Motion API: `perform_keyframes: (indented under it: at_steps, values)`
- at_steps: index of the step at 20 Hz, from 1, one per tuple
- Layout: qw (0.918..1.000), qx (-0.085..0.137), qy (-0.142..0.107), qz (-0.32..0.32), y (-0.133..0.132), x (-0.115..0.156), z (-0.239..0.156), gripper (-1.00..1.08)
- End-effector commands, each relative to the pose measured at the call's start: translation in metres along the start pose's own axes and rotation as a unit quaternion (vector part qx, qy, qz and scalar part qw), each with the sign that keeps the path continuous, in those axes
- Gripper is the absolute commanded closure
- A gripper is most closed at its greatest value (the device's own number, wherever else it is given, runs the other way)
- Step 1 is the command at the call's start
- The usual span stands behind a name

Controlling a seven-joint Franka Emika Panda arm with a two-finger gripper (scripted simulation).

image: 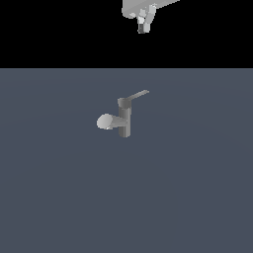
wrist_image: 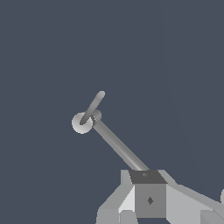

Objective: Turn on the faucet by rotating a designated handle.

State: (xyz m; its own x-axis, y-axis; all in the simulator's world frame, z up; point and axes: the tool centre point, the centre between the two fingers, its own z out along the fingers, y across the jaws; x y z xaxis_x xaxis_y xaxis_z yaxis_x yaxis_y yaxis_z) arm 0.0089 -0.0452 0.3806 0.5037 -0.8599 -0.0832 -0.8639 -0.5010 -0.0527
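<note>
The small grey faucet (image: 125,120) stands upright in the middle of the blue-grey floor. Its thick spout (image: 105,121) with a pale rounded end points to the exterior view's left. The thin flat handle (image: 136,95) rises from the cap on top and points to the exterior view's right. My gripper (image: 143,28) hangs high above and behind the faucet, far from it and empty, with its fingers close together. In the wrist view the handle (wrist_image: 94,106), the pale spout end (wrist_image: 81,123) and the faucet (wrist_image: 116,145) lie beyond the gripper (wrist_image: 146,177).
The flat blue-grey floor (image: 197,197) runs all round the faucet. Black background fills the top of the exterior view behind my arm.
</note>
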Motion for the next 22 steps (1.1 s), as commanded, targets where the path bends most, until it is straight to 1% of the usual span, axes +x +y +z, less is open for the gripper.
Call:
perform_keyframes:
  at_steps: [1, 5, 9, 16, 22]
  values:
    - [0.9993, -0.001, 0.002, 0.038, -0.012, 0.013, 0.017, 1.08]
    - [0.9954, -0.003, 0.007, 0.096, -0.029, 0.033, 0.046, 1.08]
    - [0.9881, -0.006, 0.014, 0.153, -0.045, 0.052, 0.078, 1.08]
    - [0.9691, -0.009, 0.029, 0.245, -0.065, 0.082, 0.135, 1.08]
    - [0.9539, -0.011, 0.04, 0.297, -0.074, 0.098, 0.171, 1.08]
